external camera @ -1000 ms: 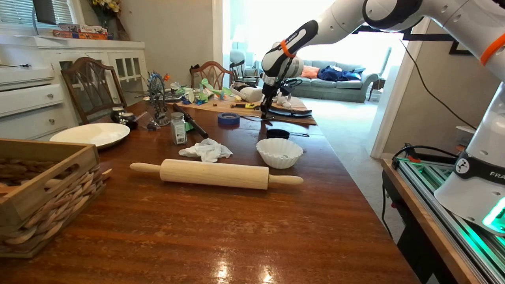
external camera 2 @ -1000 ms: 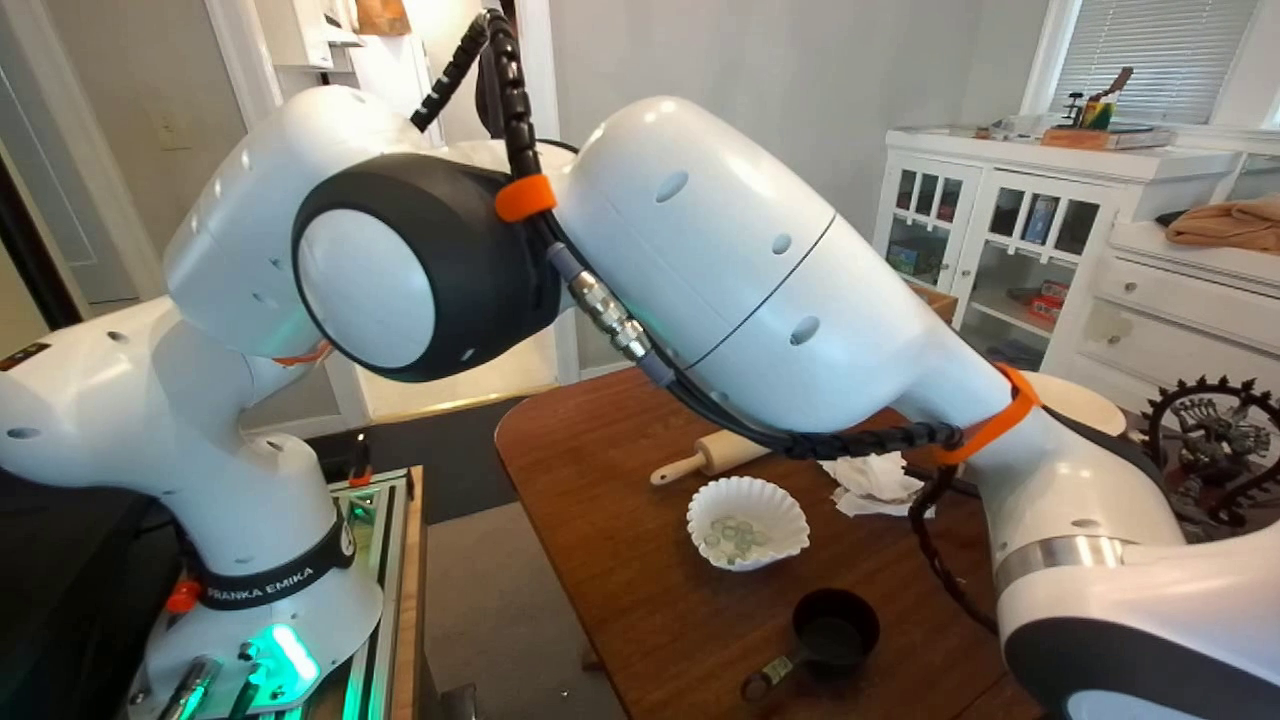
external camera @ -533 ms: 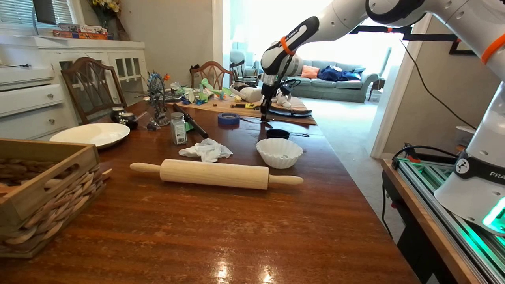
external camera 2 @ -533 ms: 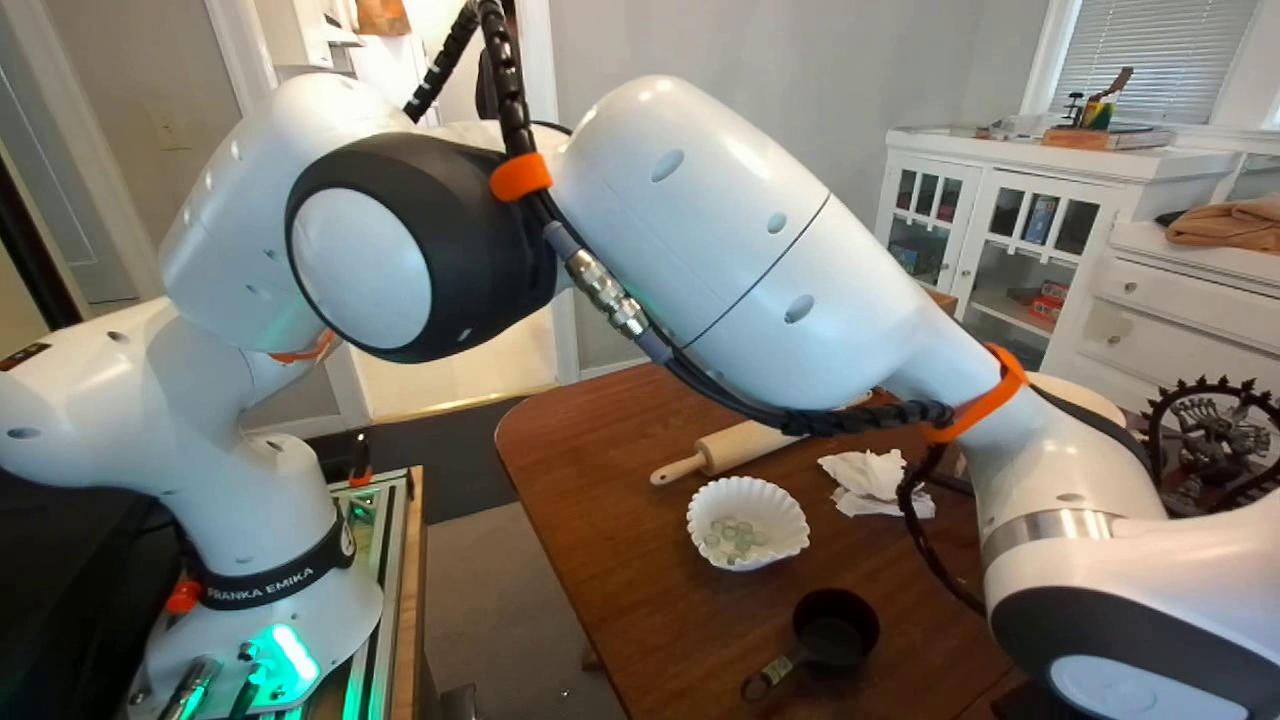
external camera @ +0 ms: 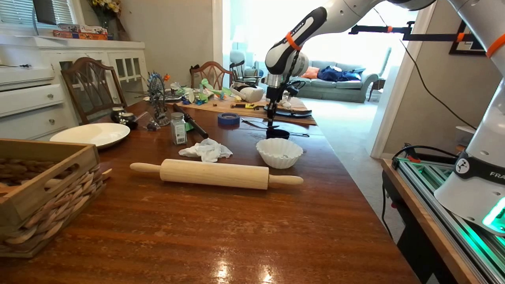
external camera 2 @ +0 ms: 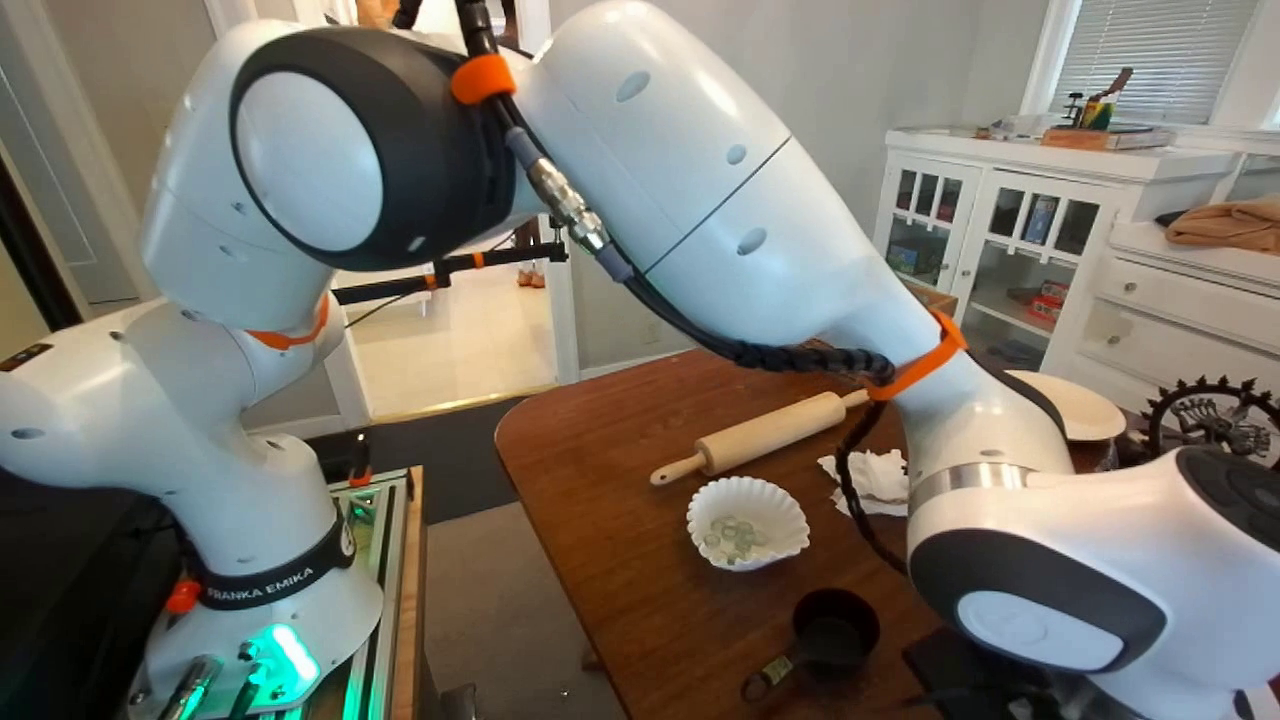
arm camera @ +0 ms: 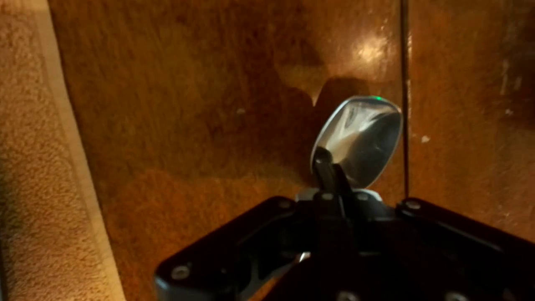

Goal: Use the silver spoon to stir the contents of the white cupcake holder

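The white cupcake holder (external camera: 279, 154), fluted and round, stands upright on the table in both exterior views. Pale, clear pieces (external camera 2: 735, 538) lie in its bottom. My gripper (external camera: 271, 125) points down beyond it, just behind the black cup, and is shut on the silver spoon (external camera: 252, 124). Seen from the wrist, the spoon's shiny bowl (arm camera: 368, 138) sticks out past the fingertips, above the wood; the fingers hide most of the handle. In one exterior view the gripper is out of the frame.
A black cup with a handle (external camera 2: 835, 630) sits between gripper and cupcake holder. Nearby are a wooden rolling pin (external camera: 215, 174), a crumpled white tissue (external camera: 207, 150), blue tape (external camera: 228, 118) and a glass jar (external camera: 178, 128). The table edge (external camera: 335, 157) runs close by.
The arm has carried the spoon nearer to the black cup and the white cupcake holder; the spoon moved together with the gripper. The objects on the table have stayed put.
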You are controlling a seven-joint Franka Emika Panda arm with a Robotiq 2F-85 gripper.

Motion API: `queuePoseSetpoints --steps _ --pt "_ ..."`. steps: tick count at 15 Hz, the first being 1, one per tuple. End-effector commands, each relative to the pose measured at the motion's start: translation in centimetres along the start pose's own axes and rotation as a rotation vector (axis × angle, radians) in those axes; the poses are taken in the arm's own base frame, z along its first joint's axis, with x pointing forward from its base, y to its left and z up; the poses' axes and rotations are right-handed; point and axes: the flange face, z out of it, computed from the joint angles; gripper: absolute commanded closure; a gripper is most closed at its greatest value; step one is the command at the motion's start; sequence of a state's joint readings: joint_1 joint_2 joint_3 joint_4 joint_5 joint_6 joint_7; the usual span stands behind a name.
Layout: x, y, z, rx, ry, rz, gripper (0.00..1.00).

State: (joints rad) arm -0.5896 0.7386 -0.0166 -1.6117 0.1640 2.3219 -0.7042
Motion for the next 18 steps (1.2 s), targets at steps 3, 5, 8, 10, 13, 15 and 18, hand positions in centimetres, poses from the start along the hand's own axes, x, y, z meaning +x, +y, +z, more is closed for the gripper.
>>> queuePoseSetpoints --steps 3,5,8,10,13,15,18 --pt "-3.6 -5.1 0.8 0.048 -0.068 -0.084 1.0" --pt "-4.2 -6.7 0.8 0.049 -0.08 -0.101 1.0" --pt "-4.6 -8.1 0.8 0.046 -0.094 -0.104 1.0" --pt "-4.4 -8.3 0.6 0.014 -0.074 -0.111 1.0" --pt "-4.2 -8.2 0.0 -0.035 -0.025 -0.147 1.0" --pt "-4.4 -8.9 -1.1 -0.019 -0.013 -0.204 1.0" --pt "-4.5 -9.9 -3.0 -0.004 -0.008 -0.298 1.0"
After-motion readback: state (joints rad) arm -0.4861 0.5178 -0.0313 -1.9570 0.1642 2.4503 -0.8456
